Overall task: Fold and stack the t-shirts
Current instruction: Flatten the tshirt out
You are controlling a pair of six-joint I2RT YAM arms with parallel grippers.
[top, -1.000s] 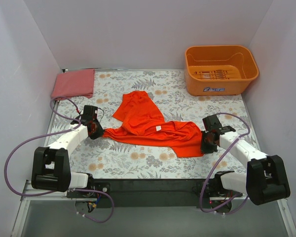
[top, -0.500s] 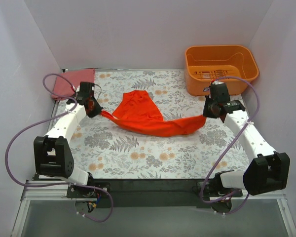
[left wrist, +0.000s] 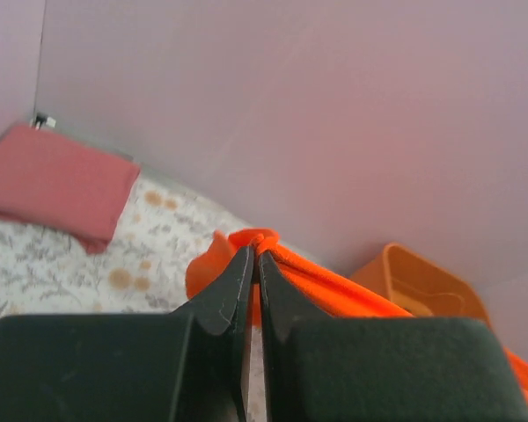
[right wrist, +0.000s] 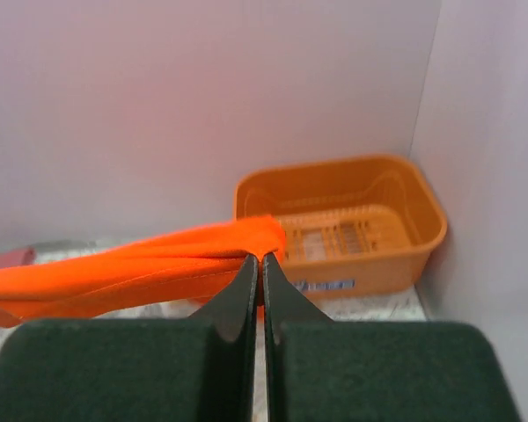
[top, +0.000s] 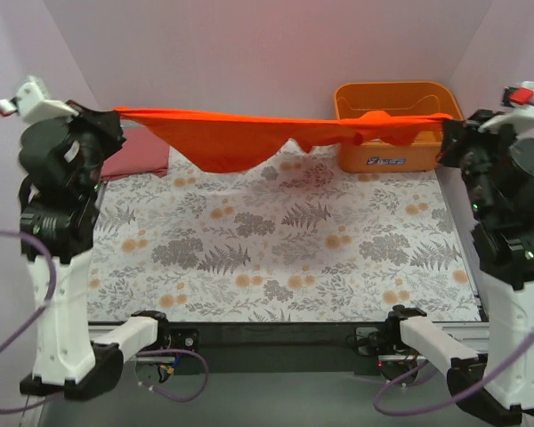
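Count: 2 t-shirts, 1 tub, 2 arms, each with 1 pincer.

The orange shirt (top: 240, 138) hangs in the air, stretched as a long band between the 2 pincers, well above the surface (top: 276, 258). Left of its middle it sags in a loose pouch. The left pincer (left wrist: 256, 257) is clamped tight on 1 bunched end, its jaws parted only by the cloth. The right pincer (right wrist: 258, 261) pinches the other end the same way. The pink shirt (top: 141, 162) lies folded in a rectangle at the far left corner of the surface, apart from the orange one.

From above, the left arm and the hanging cloth cover the pink shirt's left and far edges. The band crosses in front of the tub (top: 393, 162), which sits in the far right corner, hiding part of its rim and inside. In the left wrist view a finger cuts the tub off. The cloth at both grips is twisted, so hem or sleeve cannot be told. Pale walls (top: 276, 53) close in 3 sides.
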